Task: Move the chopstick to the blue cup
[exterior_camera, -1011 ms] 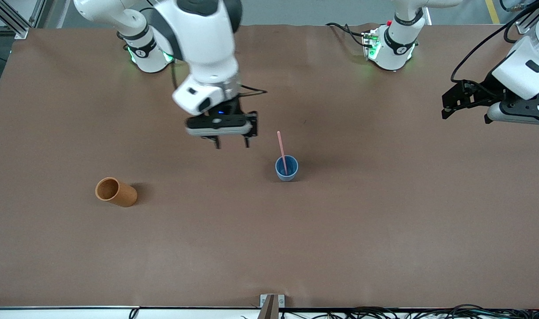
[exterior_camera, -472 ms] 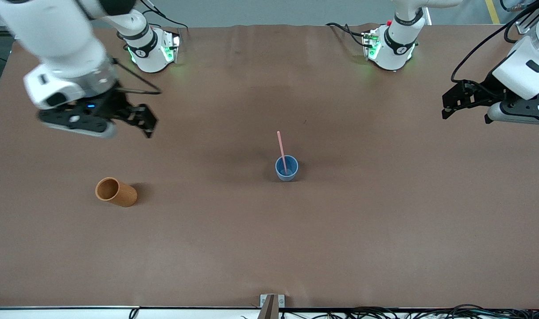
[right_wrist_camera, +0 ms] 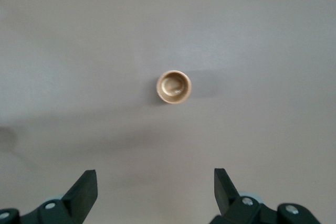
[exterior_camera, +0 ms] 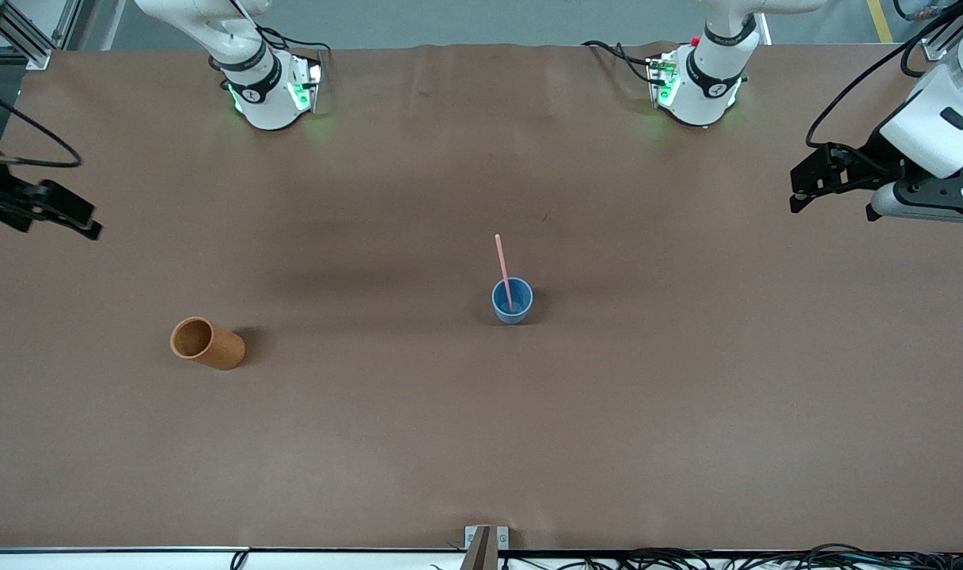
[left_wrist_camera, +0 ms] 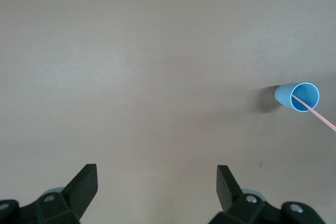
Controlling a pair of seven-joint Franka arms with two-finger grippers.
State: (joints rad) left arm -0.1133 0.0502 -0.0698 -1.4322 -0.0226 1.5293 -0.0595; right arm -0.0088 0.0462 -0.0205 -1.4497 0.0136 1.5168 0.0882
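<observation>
The right gripper (right_wrist_camera: 152, 195) is hanging with its jaws spread wide and nothing between them, over the brown table (exterior_camera: 687, 412) at the right arm's end; only its dark fingertips (exterior_camera: 81, 226) are showing in the front view. The left gripper (left_wrist_camera: 156, 190) is waiting over the left arm's end of the table, jaws likewise released and holding nothing. The pink chopstick (exterior_camera: 503, 269) is standing in the blue cup (exterior_camera: 513, 305) near the table's middle, leaning against the rim with its upper end sticking out. The orange-brown cup (exterior_camera: 208, 342) is sitting upright toward the right arm's end, well apart from the blue cup.
</observation>
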